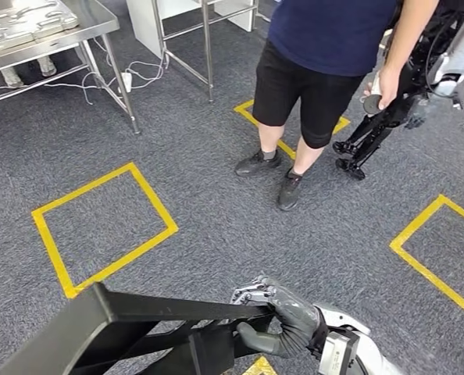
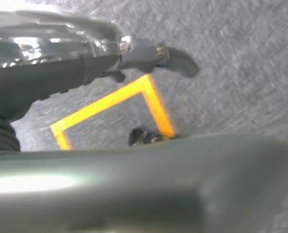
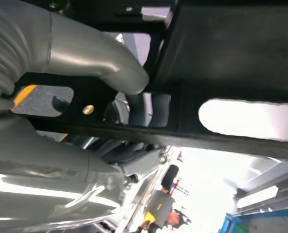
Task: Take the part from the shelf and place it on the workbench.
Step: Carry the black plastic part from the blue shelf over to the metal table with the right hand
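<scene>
Landmark: the black part (image 1: pixel 117 320), a flat metal bracket with slots and holes, carried low in front of the robot above the carpet (image 1: pixel 218 195).
Left hand (image 2: pixel 55 73): blurred in its wrist view, fingers stretched over the carpet and a taped corner; whether it held anything could not be told.
Part: off the shelf and not yet on any surface; it ran from the lower left towards the right hand, tilted, its far end higher. Judged to be in transit.
Right hand (image 1: pixel 276 316): closed around the part's right end, fingers over the top edge and thumb beneath, a clamp that probably kept the long piece from swinging.
Surface: a steel workbench (image 1: pixel 94 23) stood well beyond the part, to its far left, bearing pale moulded trays (image 1: pixel 23 19); cables (image 1: pixel 117 82) trailed beneath.
Floor: yellow tape squares (image 1: pixel 100 226) lay beyond the part on grey carpet, likely standing marks.
Person (image 1: pixel 318 70): stood beyond the part to the right, holding a small dark object, beside another robot (image 1: pixel 418 86).
</scene>
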You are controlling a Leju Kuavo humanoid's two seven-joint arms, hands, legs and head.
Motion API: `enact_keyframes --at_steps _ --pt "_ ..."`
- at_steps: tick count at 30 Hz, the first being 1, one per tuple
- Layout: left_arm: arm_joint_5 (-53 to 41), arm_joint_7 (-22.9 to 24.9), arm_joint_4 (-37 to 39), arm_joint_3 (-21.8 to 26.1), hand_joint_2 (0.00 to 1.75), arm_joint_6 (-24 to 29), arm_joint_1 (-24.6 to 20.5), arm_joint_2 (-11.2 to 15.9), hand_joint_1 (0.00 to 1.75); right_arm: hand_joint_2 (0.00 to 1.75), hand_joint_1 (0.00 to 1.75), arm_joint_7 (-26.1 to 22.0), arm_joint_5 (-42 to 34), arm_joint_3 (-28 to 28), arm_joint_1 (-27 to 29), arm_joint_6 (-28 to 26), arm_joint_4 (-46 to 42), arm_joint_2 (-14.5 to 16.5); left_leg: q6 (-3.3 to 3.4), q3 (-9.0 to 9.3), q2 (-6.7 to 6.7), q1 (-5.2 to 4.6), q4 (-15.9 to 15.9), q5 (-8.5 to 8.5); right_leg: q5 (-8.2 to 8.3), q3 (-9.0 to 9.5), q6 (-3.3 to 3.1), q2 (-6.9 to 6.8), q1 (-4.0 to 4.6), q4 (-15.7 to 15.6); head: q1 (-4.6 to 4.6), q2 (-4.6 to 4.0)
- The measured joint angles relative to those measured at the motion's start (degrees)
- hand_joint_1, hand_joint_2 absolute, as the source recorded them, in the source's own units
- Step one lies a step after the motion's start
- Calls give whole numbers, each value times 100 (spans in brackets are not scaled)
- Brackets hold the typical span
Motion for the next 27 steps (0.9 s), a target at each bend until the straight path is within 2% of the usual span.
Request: enact_keyframes --at_steps 1,2,3,4,5,6,7,8,9,10,11,13,14,15,17,18,19,20,21,22,24,25,26,27 --pt "2 -1 0 0 175 -1 -9 4 0 175 175 -3 0 -2 -2 0 -4 -3 27 16 -63 20 -13 3 -146 -133 5 199 -7 274 4 0" --pt "3 -2 0 0 175 -1 -24 6 0 175 175 -5 0 -3 5 0 -7 -7 45 20 -133 24 -15 -2 -307 -332 3 338 -3 641 6 0" --pt "3 -3 1 0 175 -2 -33 7 0 175 175 -5 1 -3 18 0 -8 -10 56 23 -212 24 -15 -7 -436 -556 2 394 2 1018 9 0" --pt "3 -2 1 0 175 -3 -33 6 0 175 175 -4 2 -3 32 0 -7 -14 63 31 -295 23 -14 -13 -480 -741 3 415 7 1290 9 0" --pt "3 -2 1 0 175 -3 -28 7 0 175 175 -5 3 -3 41 0 -7 -16 64 46 -381 21 -12 -21 -399 -836 2 425 11 1362 9 0" --pt "3 -3 1 0 175 -3 -23 7 0 175 175 -4 3 -3 46 0 -6 -16 61 69 -468 21 -11 -31 -208 -828 -3 444 13 1216 9 0" --pt "4 -5 1 0 175 -3 -20 7 0 175 175 -4 2 -3 46 0 -6 -16 53 96 -553 22 -10 -45 56 -731 -11 503 13 888 9 0" --pt "4 -8 1 0 175 -3 -22 7 0 175 175 -4 2 -3 47 0 -5 -17 37 116 -633 21 -6 -61 285 -604 -30 639 8 518 9 0" --pt "4 -11 1 0 175 -4 -29 5 0 175 175 -4 2 -3 50 -1 -7 -17 17 120 -714 24 3 -75 431 -484 -46 770 1 184 9 0" --pt "4 -14 1 0 175 -5 -33 4 0 175 175 -4 3 -3 54 -1 -7 -19 -11 108 -783 34 8 -81 496 -405 -63 876 2 -31 8 0" --pt "8 -15 1 0 175 -7 -30 4 0 175 175 -4 4 -4 56 -2 -8 -20 -44 88 -849 49 8 -80 484 -367 -81 930 7 -124 8 0" --pt "18 -16 1 0 175 -10 -10 13 0 175 175 -5 7 -6 49 -9 -11 -14 -107 64 -954 73 0 -80 474 -330 -118 827 5 -174 8 0" --pt "25 -16 2 0 175 -11 -2 15 0 175 175 -7 7 -9 43 -14 -15 -8 -138 52 -903 65 33 -111 470 -306 -148 757 -11 -192 2 0" --pt "30 -16 3 0 175 -11 -5 17 0 175 175 -9 6 -11 43 -22 -22 -1 -170 -3 -780 56 151 -186 464 -280 -179 675 -30 -210 -6 0" --pt "40 -16 5 0 175 -11 -29 14 0 175 175 -13 7 -15 58 -36 -35 5 -244 -285 -434 60 705 -462 430 -233 -225 495 -40 -225 -21 0" --pt "44 -16 5 0 175 -11 -39 14 0 175 175 -14 8 -15 69 -41 -40 5 -277 -483 -331 80 1071 -605 409 -215 -233 403 -36 -224 -22 0" --pt "48 -16 5 0 175 -11 -37 15 0 175 175 -13 9 -16 77 -43 -40 4 -304 -644 -280 98 1358 -682 387 -195 -232 315 -33 -224 -22 0" --pt "51 -16 5 0 175 -12 -28 15 0 175 175 -13 11 -16 81 -44 -39 3 -322 -720 -253 112 1476 -659 363 -171 -224 231 -33 -223 -22 0" --pt "54 -20 5 1 175 -18 -16 15 0 175 175 -13 12 -17 83 -46 -39 3 -330 -678 -227 122 1364 -523 336 -137 -212 152 -33 -223 -22 0" --pt "56 -25 5 1 175 -24 -8 17 0 175 175 -13 13 -17 82 -48 -39 3 -329 -530 -169 126 1050 -310 304 -94 -197 76 -34 -223 -22 0" --pt "57 -36 5 1 175 -36 -15 20 0 175 175 -13 13 -20 81 -51 -42 4 -286 -185 111 82 350 -5 240 -13 -153 -59 -18 -224 -23 0" --pt "57 -39 5 0 175 -38 -26 21 0 175 175 -13 13 -22 80 -51 -43 4 -251 -90 236 52 146 44 215 12 -125 -117 -3 -225 -23 0" --pt "57 -42 5 0 175 -39 -32 21 0 175 175 -13 13 -24 78 -52 -44 5 -212 -64 304 20 77 20 197 30 -95 -176 13 -232 -24 0" --pt "57 -44 5 0 175 -39 -30 21 0 175 175 -13 14 -27 75 -52 -45 5 -178 -74 276 -1 63 6 183 51 -65 -239 25 -246 -25 0"
